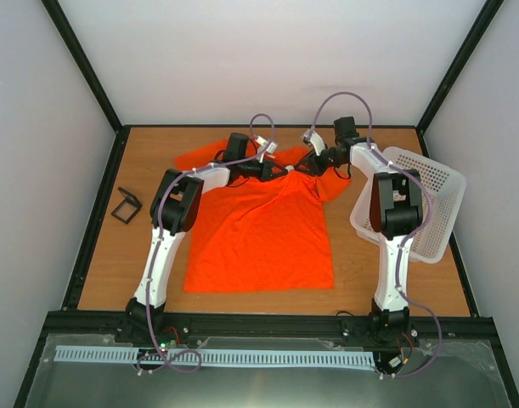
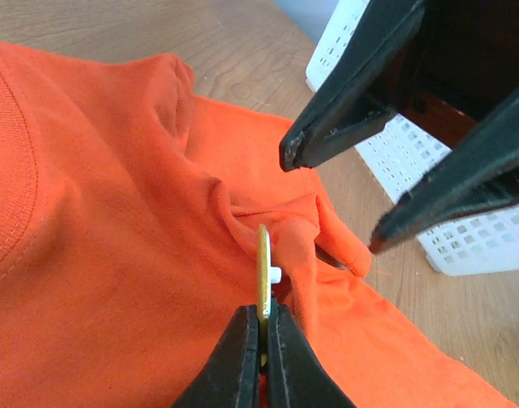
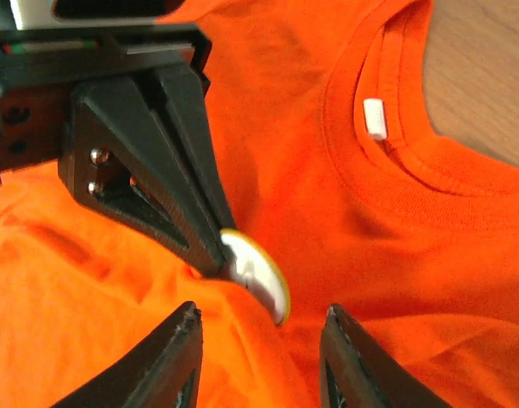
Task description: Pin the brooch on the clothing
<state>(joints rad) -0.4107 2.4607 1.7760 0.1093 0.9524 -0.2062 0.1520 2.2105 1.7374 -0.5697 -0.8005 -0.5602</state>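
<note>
The orange T-shirt (image 1: pixel 259 229) lies flat on the table, neck to the far side. My left gripper (image 2: pixel 263 327) is shut on the edge of the golden brooch (image 2: pixel 263 268), holding it upright against a raised fold of the shirt (image 2: pixel 115 255) near the collar. A small white stud sticks out of its back. My right gripper (image 3: pixel 261 316) is open, a finger on each side of the brooch (image 3: pixel 259 276) and the fold, just short of touching. In the top view the two grippers (image 1: pixel 280 170) (image 1: pixel 308 161) meet at the collar, and the brooch shows as a small pale disc between them.
A white perforated basket (image 1: pixel 429 195) stands tilted at the right, close behind the right arm, and shows in the left wrist view (image 2: pixel 463 246). A small black box (image 1: pixel 126 206) lies open at the left. A white label (image 3: pixel 375 118) sits inside the neck.
</note>
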